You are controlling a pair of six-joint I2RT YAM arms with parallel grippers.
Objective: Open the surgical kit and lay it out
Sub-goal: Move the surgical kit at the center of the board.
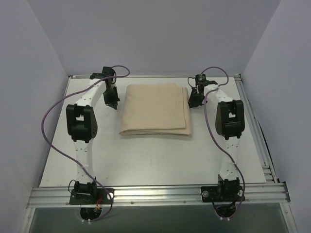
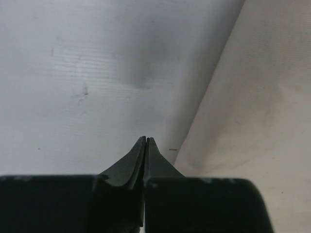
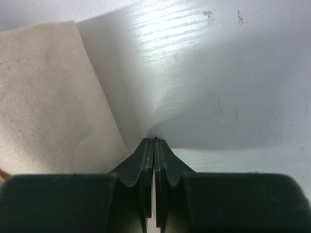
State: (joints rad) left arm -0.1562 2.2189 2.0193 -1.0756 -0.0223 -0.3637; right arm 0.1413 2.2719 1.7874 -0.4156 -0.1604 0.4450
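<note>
I have the left gripper (image 2: 146, 141) with its jaws pressed together tip to tip and nothing between them. Through its wrist camera the tips sit over bare white table (image 1: 146, 165), and the edge of the beige cloth wrap (image 1: 155, 110) runs just beside them on their right, apart from the fingers.

The right gripper (image 3: 154, 141) is similar: jaws nearly closed and empty. In its wrist view the wrap's edge lies just to the left of the tips, with white table ahead and to the right of them. The left tips are raised off the table; I cannot tell whether the right tips touch the table surface.

From the overhead camera, the wrap is a folded rectangular bundle lying flat between the two grippers, with layered folds showing along the side nearest the right jaws. Both grippers point down beside the far half of the bundle, one at each side edge.
</note>
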